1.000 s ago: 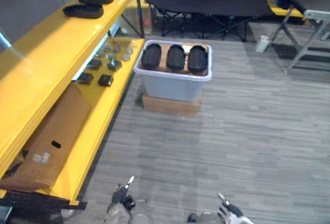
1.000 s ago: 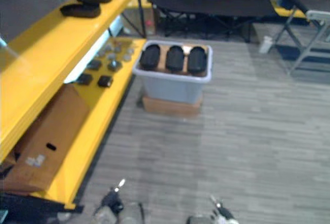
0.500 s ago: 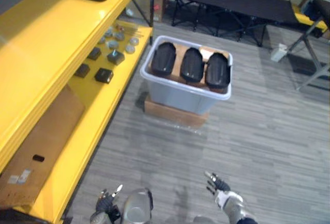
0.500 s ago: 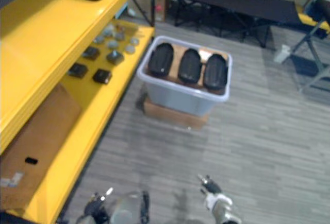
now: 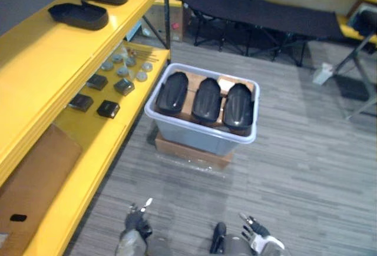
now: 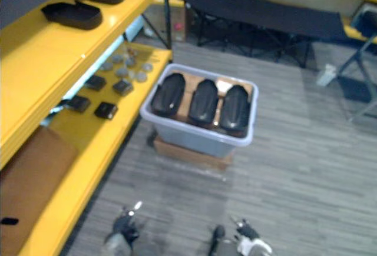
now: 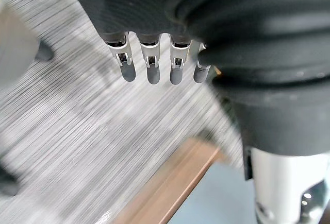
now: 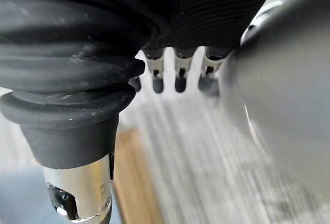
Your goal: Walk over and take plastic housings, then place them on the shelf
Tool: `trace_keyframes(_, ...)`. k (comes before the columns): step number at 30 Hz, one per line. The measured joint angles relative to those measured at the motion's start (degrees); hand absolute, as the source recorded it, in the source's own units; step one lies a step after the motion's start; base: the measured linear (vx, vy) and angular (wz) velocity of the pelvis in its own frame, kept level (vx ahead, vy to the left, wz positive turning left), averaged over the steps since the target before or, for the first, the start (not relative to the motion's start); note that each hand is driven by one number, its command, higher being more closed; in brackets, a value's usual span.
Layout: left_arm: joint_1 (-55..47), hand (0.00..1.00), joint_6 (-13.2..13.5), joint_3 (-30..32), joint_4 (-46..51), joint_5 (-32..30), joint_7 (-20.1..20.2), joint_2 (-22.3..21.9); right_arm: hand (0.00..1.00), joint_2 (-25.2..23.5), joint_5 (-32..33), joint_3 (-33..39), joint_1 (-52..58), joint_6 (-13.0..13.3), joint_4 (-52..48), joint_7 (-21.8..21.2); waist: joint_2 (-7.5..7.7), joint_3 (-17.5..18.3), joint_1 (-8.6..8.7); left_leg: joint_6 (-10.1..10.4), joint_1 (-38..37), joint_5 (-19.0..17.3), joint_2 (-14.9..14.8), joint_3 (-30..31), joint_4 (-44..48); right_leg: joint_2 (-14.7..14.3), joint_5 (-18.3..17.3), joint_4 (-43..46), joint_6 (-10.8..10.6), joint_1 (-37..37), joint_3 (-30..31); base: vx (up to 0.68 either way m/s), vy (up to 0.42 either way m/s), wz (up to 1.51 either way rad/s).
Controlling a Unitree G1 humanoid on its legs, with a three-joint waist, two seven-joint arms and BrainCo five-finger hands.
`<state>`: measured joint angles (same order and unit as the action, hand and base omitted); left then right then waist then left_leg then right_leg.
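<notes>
Three black plastic housings [image 5: 206, 100] lie side by side in a grey tub [image 5: 197, 133], which stands on a flat cardboard box [image 5: 189, 153] on the floor ahead. More black housings [image 5: 78, 15] rest on the top board of the yellow shelf [image 5: 41, 67] at the left. My left hand [image 5: 138, 225] hangs low at the bottom edge, its fingers [image 7: 148, 64] straight over the floor and holding nothing. My right hand [image 5: 258, 237] hangs low at the bottom right, its fingers [image 8: 179, 74] also straight and empty. Both hands are well short of the tub.
The lower yellow shelf board carries small dark and grey parts [image 5: 109, 85] and a brown cardboard box [image 5: 29, 185]. A black folding cot [image 5: 265, 15] stands behind the tub. Grey table legs [image 5: 359, 62] and a white bottle [image 5: 323, 73] are at the far right.
The camera has shifted while walking: the tub now looks larger and nearer than a second ago. Both hands stay low and empty.
</notes>
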<state>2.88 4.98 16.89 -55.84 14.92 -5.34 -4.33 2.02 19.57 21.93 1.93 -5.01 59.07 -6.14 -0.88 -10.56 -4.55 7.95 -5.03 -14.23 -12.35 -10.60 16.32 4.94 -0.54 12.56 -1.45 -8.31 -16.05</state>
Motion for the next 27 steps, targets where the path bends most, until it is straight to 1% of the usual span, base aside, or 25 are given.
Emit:
trace_keyframes(1,-0.2,0.0,0.05,0.03,-0.02,0.06,-0.03,-0.02,0.0,-0.1,0.07,0.43,0.43,0.06,0.05,0.3,0.51,0.02,-0.04,0.18,0.18,1.05,0.08,-1.03,1.67,0.06,-0.36,-0.38,-0.01,0.52,0.55,0.08,-0.106,-0.19)
trace_keyframes(3,-0.96,0.0,0.52,0.41,-0.04,0.64,-0.31,-0.13,0.0,-0.18,-0.01,0.37,0.53,0.1,0.05,0.26,0.74,-0.02,-0.05,0.41,3.42,1.42,-0.54,-0.79,9.08,-0.11,-1.03,-0.36,0.17,0.64,1.56,0.04,-0.054,-0.25)
trace_keyframes(4,-1.71,0.0,0.88,0.72,0.15,1.02,-0.64,-0.12,0.0,-0.09,-0.11,0.09,0.59,0.09,0.07,0.28,0.75,-0.07,-0.09,0.13,6.8,2.8,-1.19,0.27,17.02,-0.27,-1.58,-0.26,0.15,0.94,2.15,0.05,-0.056,-0.19)
trace_keyframes(5,-1.98,0.0,1.98,1.31,0.74,1.91,-0.73,0.08,0.0,0.2,-0.21,-0.52,0.82,0.11,0.06,0.31,0.22,-0.71,-0.04,-0.03,11.06,7.35,-1.54,3.68,26.95,-0.76,-2.28,-0.47,0.27,2.71,2.4,0.05,-0.063,-0.18)
trace_keyframes(6,-2.16,0.0,2.58,1.79,0.88,2.83,-0.68,0.14,0.0,0.58,-0.38,-1.19,0.99,0.06,0.06,0.39,-0.04,-1.02,-0.12,0.01,13.11,10.55,-1.75,5.02,31.59,-0.9,-2.68,-0.91,0.61,3.79,2.79,0.03,-0.015,-0.33)
trace_keyframes(7,-3.24,0.0,3.04,2.47,1.29,3.24,-0.54,0.37,0.0,0.84,-0.95,-2.64,1.09,0.02,-0.01,0.78,-0.38,-1.47,-0.86,0.05,16.0,14.03,-2.17,7.08,38.91,-1.11,-3.29,-1.39,0.61,5.69,3.97,0.05,0.054,-0.44)
trace_keyframes(8,-4.29,0.0,2.98,2.54,1.31,3.05,-0.19,0.8,0.0,1.23,-1.12,-2.92,1.16,0.0,-0.02,1.36,-1.12,-1.68,-0.93,-0.33,17.89,11.05,-1.98,8.01,41.14,-1.16,-3.86,-1.6,0.16,7.23,4.57,0.05,0.08,-0.44)
trace_keyframes(9,-4.78,0.0,2.96,2.41,1.38,2.9,0.08,1.01,0.0,1.29,-1.1,-2.86,1.18,-0.04,-0.02,1.41,-1.22,-1.7,-0.86,-0.74,18.82,9.71,-2.01,7.46,40.61,-1.09,-3.92,-1.78,0.07,7.62,4.9,0.1,0.112,-0.33)
trace_keyframes(10,-5.78,0.0,2.79,2.09,1.48,2.45,0.48,1.28,0.0,1.17,-0.53,-2.6,1.19,-0.04,-0.09,1.53,-1.14,-1.69,-1.0,-2.04,19.17,8.4,-2.25,5.25,35.47,-0.57,-3.84,-2.41,-0.5,8.58,5.16,0.11,0.167,-0.35)
trace_keyframes(11,-7.07,0.0,2.56,2.31,1.68,1.97,1.01,1.48,0.0,0.98,0.68,-2.33,1.2,-0.01,-0.26,1.55,-0.91,-1.67,-1.06,-2.74,18.49,8.03,-2.25,2.42,28.43,0.16,-3.95,-2.46,-1.47,8.83,5.33,0.13,0.192,-0.36)
trace_keyframes(12,-7.36,0.0,2.54,2.39,1.8,1.82,1.17,1.83,0.0,0.8,1.12,-2.33,1.24,-0.03,-0.32,1.57,-0.45,-1.6,-1.12,-2.92,16.78,7.08,-1.7,1.11,26.14,0.78,-4.0,-2.57,-1.94,8.89,5.69,0.16,0.179,-0.03)
trace_keyframes(13,-7.31,0.0,2.42,2.19,1.76,0.06,1.45,2.7,0.0,-0.17,2.06,-2.14,1.31,-0.04,-0.99,1.53,0.83,-1.03,-0.52,-3.03,14.26,5.44,0.41,-1.29,19.63,2.46,-3.38,-4.04,-3.13,8.75,5.64,0.13,0.158,0.34)
trace_keyframes(14,-5.69,0.0,2.46,1.9,1.74,-0.28,1.68,3.01,0.0,-0.62,2.12,-2.0,1.21,-0.06,-1.64,1.51,1.67,-1.31,-0.08,-3.41,13.68,3.8,1.46,-2.67,15.69,3.12,-2.1,-5.05,-3.87,8.04,4.93,0.11,0.154,0.47)
trace_keyframes(16,-3.6,0.0,2.46,0.7,1.49,-0.32,1.68,2.98,0.0,-0.93,2.04,-1.01,-0.12,-0.14,-1.75,1.99,1.49,-2.04,-0.4,-4.37,13.08,1.73,2.4,-2.65,11.48,3.32,-0.58,-5.68,-4.81,7.34,3.75,0.06,0.144,0.32)
trace_keyframes(18,-2.08,0.0,2.56,-1.26,1.2,-1.9,1.59,3.35,0.0,-1.42,2.0,-0.57,-0.49,0.33,-2.04,2.53,1.85,-2.26,-0.49,-4.56,12.82,1.62,3.81,-2.55,9.24,4.33,-0.46,-5.79,-5.02,7.2,2.98,0.04,0.124,0.26)
trace_keyframes(21,-0.92,0.0,3.31,-4.56,1.35,-2.17,0.95,3.31,0.0,-2.15,0.51,-0.64,-0.4,1.85,-2.02,2.5,1.73,-2.29,-0.64,-4.61,11.56,1.65,5.33,-2.45,5.73,5.15,-0.25,-6.19,-5.4,7.28,2.12,0.01,0.063,0.14)
trace_keyframes(23,-0.46,0.0,4.06,-5.04,1.47,-2.1,0.83,3.14,0.0,-2.24,-0.28,-0.76,-0.51,2.69,-2.01,2.53,1.59,-2.43,-0.65,-5.36,10.8,2.2,6.01,-2.34,2.81,5.51,-0.08,-6.57,-5.61,7.16,1.75,-0.01,0.004,0.12)
trace_keyframes(24,-0.36,0.0,5.2,-6.49,1.85,-2.09,0.29,2.76,0.0,-2.22,0.51,-1.17,-0.55,2.78,-2.01,2.56,1.59,-2.43,-0.71,-5.45,10.86,2.8,6.27,-2.28,1.44,5.72,0.26,-7.13,-5.67,6.95,1.48,-0.03,-0.001,0.08)
trace_keyframes(25,-0.31,0.0,5.75,-7.01,2.11,-1.77,-0.07,2.79,0.0,-2.22,0.65,-1.58,-0.63,2.83,-2.02,2.55,1.62,-2.41,-0.87,-5.35,10.97,3.2,6.42,-2.31,0.53,5.73,0.52,-7.56,-5.56,6.58,1.16,-0.04,-0.014,0.07)
trace_keyframes(27,-0.28,0.0,6.21,-7.26,2.44,-1.22,-0.08,2.39,0.0,-2.18,0.47,-2.92,-0.86,3.34,-2.03,2.57,1.69,-2.45,-0.92,-5.33,11.12,4.48,7.06,-2.01,-1.36,5.9,0.99,-8.64,-5.44,6.26,0.59,-0.02,-0.027,0.1)
